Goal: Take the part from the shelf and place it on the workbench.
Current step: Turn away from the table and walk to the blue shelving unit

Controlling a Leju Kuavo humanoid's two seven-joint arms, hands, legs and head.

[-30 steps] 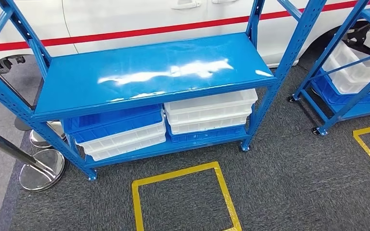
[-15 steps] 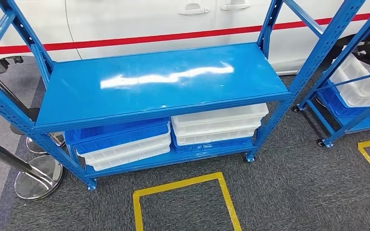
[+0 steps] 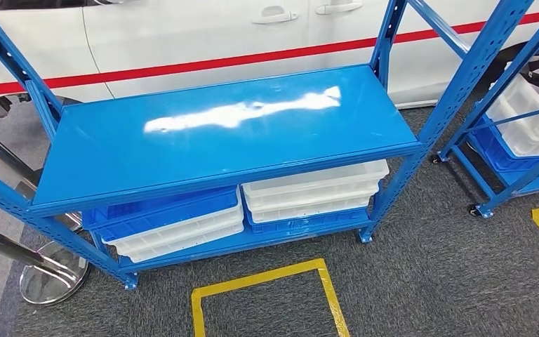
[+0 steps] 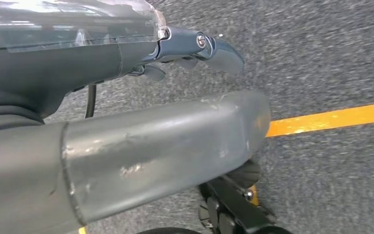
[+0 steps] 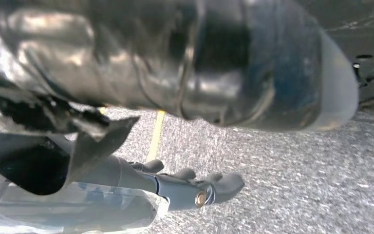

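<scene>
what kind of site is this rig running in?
Probably a vehicle plant or logistics test area. Blue steel rack with stacked white and blue totes on its lower level, yellow floor box taped on grey carpet, and a white car with a red stripe behind.

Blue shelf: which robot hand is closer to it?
Neither left nor right can be picked: the left robot hand and the right robot hand both hang over the grey carpet near yellow floor tape, neither reaching toward the blue shelf.
</scene>
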